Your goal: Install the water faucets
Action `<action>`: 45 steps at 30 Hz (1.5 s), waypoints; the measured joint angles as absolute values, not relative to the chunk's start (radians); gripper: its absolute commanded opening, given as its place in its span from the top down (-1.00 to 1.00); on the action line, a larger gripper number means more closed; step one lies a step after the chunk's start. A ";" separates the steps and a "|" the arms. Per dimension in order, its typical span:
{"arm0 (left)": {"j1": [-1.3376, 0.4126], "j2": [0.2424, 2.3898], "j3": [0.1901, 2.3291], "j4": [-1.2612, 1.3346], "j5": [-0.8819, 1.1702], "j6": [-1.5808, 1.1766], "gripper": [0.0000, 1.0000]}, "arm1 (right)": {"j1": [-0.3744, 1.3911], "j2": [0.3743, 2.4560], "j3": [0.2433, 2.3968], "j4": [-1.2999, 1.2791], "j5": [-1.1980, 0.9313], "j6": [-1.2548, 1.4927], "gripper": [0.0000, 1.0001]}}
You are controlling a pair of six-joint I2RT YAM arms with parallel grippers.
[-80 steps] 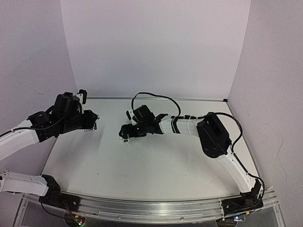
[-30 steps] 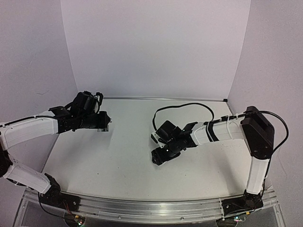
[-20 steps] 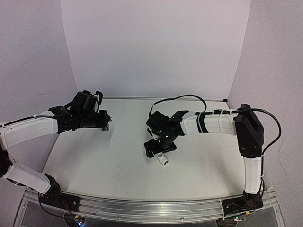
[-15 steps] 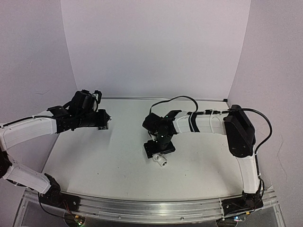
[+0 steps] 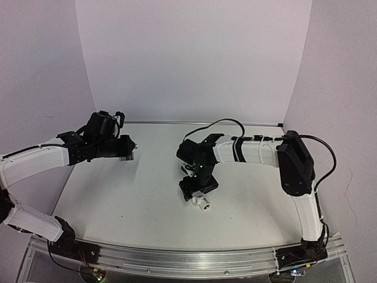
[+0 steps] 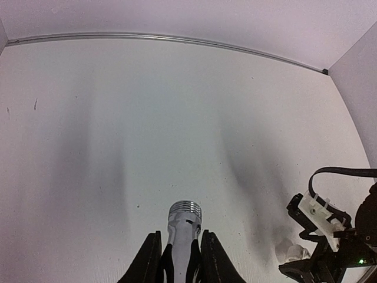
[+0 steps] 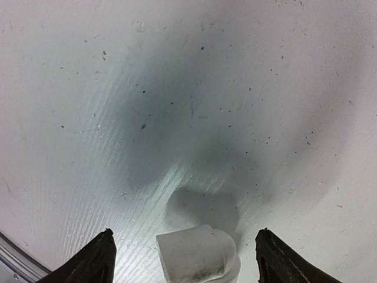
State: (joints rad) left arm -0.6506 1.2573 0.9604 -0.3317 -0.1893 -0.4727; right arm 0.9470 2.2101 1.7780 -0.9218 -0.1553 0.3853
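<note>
My left gripper (image 6: 179,259) is shut on the shiny silver faucet (image 6: 183,227), whose threaded end sticks out past the fingertips above the table. In the top view the left gripper (image 5: 128,152) hovers at the left. My right gripper (image 7: 184,259) is open, its fingers wide apart on either side of the white elbow pipe fitting (image 7: 199,254), which lies on the table and touches neither finger. In the top view the right gripper (image 5: 196,190) points down at the table centre, with the fitting (image 5: 202,203) just in front of it.
The white table (image 5: 129,200) is walled at the back and both sides; a metal rail (image 5: 188,259) runs along the near edge. The right arm's black cable (image 5: 221,124) loops above its forearm. The right gripper and fitting show at the lower right of the left wrist view (image 6: 330,259).
The right arm swung from the left-centre toward the near centre, set the white fitting down and opened above it. The left arm moved slightly inward, still holding the faucet.
</note>
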 measured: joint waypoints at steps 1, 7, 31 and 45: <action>-0.650 1.258 0.960 -0.332 -0.186 -0.472 1.00 | 0.947 2.211 1.785 -0.929 -0.160 0.378 -0.58; -0.647 1.257 0.960 -0.332 -0.166 -0.472 1.00 | 0.947 2.227 1.814 -0.975 -0.169 0.344 -0.39; -0.640 1.231 0.952 -0.331 -0.130 -0.473 1.00 | 0.897 2.148 1.625 -0.835 -0.199 0.298 0.92; -0.634 1.223 0.953 -0.332 -0.121 -0.486 1.00 | 0.899 1.891 1.189 -0.198 0.072 0.297 1.00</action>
